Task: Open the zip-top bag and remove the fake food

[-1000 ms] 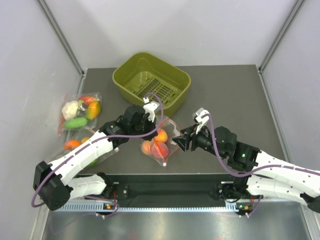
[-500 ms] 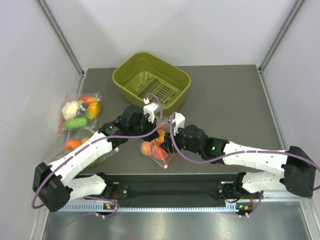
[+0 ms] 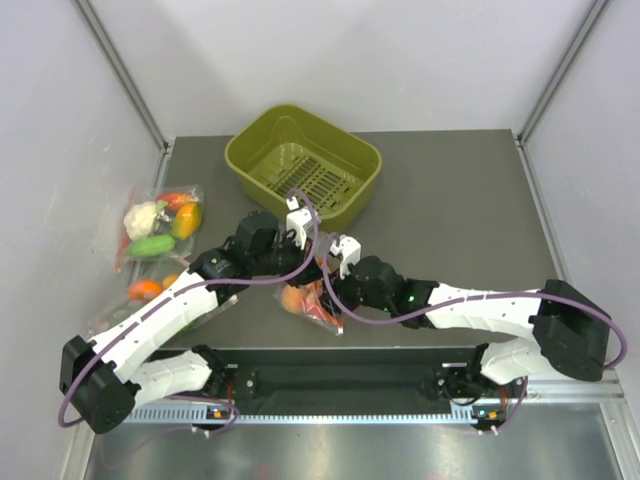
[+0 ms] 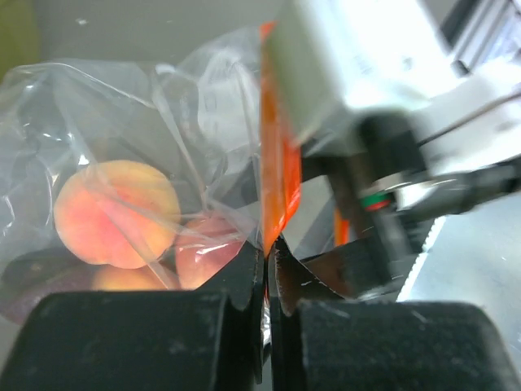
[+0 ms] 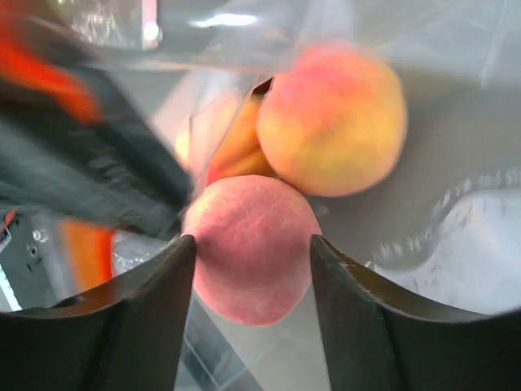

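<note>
Right, the left pincer (image 4: 266, 257) is pinched together on the orange zip strip (image 4: 279, 155), holding the zip-top bag (image 4: 187, 106) up by its edge, and the mouth looks to be open, so I'd call the first half of the job done. The right pincer (image 5: 252, 244) is nosed into the bag, fingers apart and straddling a pink peach (image 5: 252, 265), close against both sides but not visibly squeezing it. All the fake food (image 5: 334, 122) I can make out sits inside the plastic; nothing is out on the desk (image 3: 450, 200), so every fruit is left to remove. The bag hangs toward the 6 o'clock side of the desk, between the two arms. At 12 o'clock from it there's an olive-green basket (image 3: 240, 155), and at 9 to 10 o'clock two other bags of vegetables (image 3: 160, 222) lie on the desk, along its left edge. The desk is dark grey, with pale panels closing it in.
</note>
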